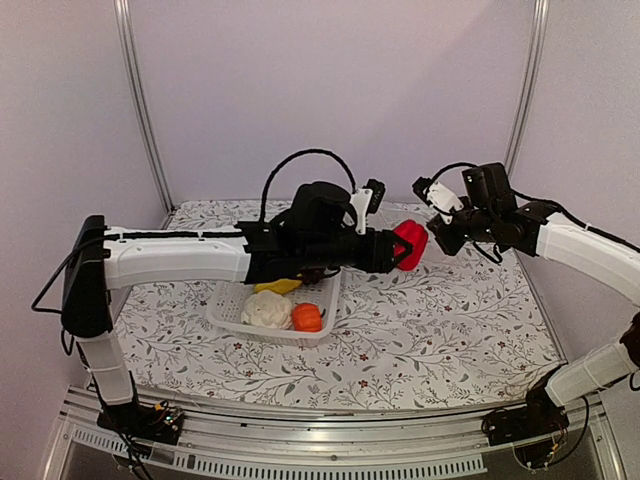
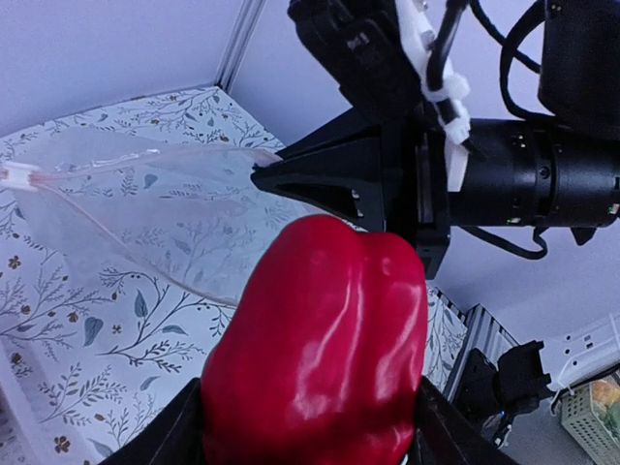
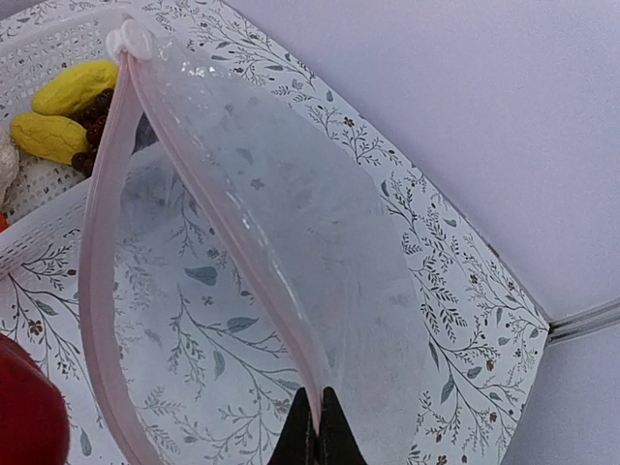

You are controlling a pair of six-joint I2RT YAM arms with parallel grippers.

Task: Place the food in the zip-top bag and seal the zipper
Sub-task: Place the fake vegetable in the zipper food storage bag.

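Note:
My left gripper (image 1: 396, 250) is shut on the red food piece (image 1: 410, 243), a glossy toy pepper, and holds it in the air close to my right gripper (image 1: 436, 236). In the left wrist view the pepper (image 2: 320, 349) fills the space between the fingers, just in front of the clear zip-top bag (image 2: 145, 213). My right gripper (image 3: 318, 431) is shut on the bag's pinkish zipper (image 3: 242, 252) and holds the bag (image 3: 320, 242) up with its mouth gaping. The pepper (image 3: 24, 412) shows at the mouth's lower left.
The white lattice basket (image 1: 225, 312) stands under my left arm, holding a white cauliflower (image 1: 266, 310), an orange piece (image 1: 307, 317) and a yellow piece (image 1: 278, 286). The right wrist view also shows two yellow pieces (image 3: 73, 87) and dark grapes (image 3: 92, 121) in it. A floral cloth (image 1: 450, 320) covers the table.

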